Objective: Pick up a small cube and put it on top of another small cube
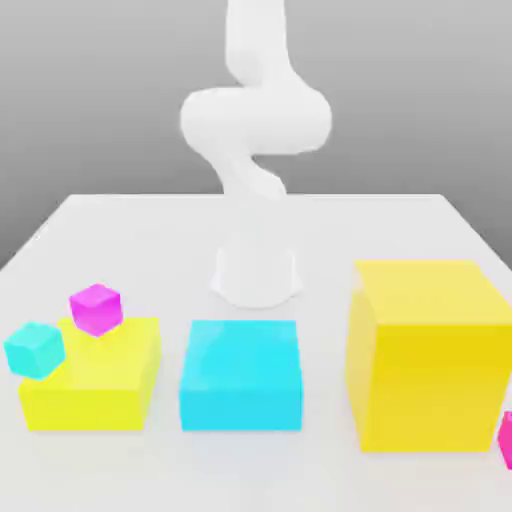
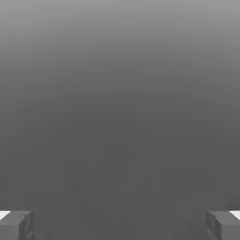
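Small cubes that fit the task are in view. One small cube [image 1: 96, 308], bright magenta, shows at the far left corner of a low yellow block [image 1: 100, 385]; I cannot tell whether it rests on the block or stands behind it. In the hand view my gripper [image 2: 120, 226] is open, its grey fingertips [image 2: 16, 226] set wide apart with nothing between them and only plain grey beyond. The white arm [image 1: 255, 125] rises from its base [image 1: 256, 275] at the middle of the table.
A small cyan cube [image 1: 35, 350] sits by the low yellow block's left side. A cyan block [image 1: 241, 375] stands at the front middle, and a tall yellow block [image 1: 428, 355] on the exterior view's right. A hot-pink cube [image 1: 506, 440] shows at the right edge.
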